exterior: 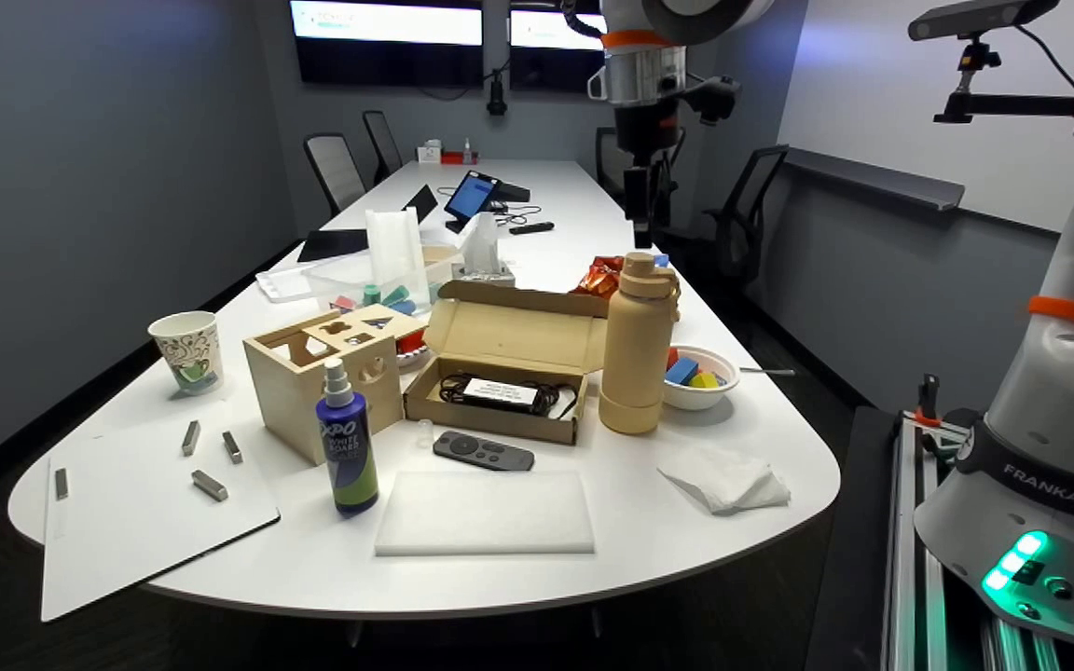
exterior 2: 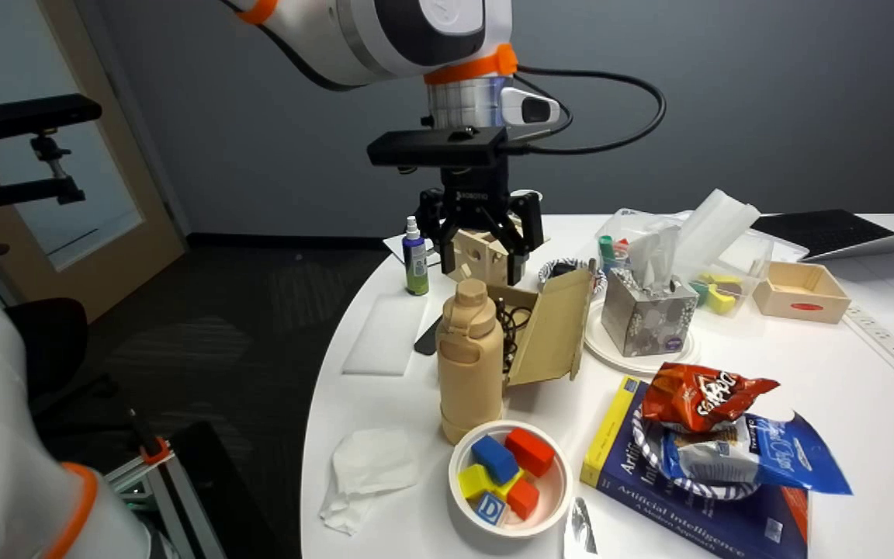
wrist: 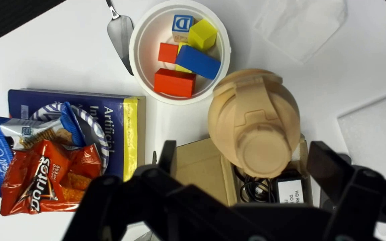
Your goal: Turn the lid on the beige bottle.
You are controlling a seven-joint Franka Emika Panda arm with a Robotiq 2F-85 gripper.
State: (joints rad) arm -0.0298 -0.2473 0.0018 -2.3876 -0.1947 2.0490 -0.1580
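Observation:
The beige bottle (exterior: 635,363) stands upright on the table between the open cardboard box and the white bowl; it also shows in an exterior view (exterior 2: 469,380) and the wrist view (wrist: 223,120). Its lid (exterior: 640,265) is a small round cap that looks beige here, in an exterior view (exterior 2: 471,293) and in the wrist view (wrist: 265,152). My gripper (exterior 2: 482,268) is open and empty, pointing down above the lid. In the wrist view the fingers (wrist: 243,155) lie apart on both sides of the lid, not touching it. In an exterior view the fingertips (exterior: 641,238) are just above the lid.
The cardboard box (exterior: 490,424) with a black charger stands beside the bottle. The bowl (exterior: 709,399) of coloured blocks is close on its other side. A blue spray bottle (exterior: 348,466), wooden shape box (exterior: 285,401), tissue box (exterior 2: 645,326) and book (exterior 2: 625,481) with snack bags are around.

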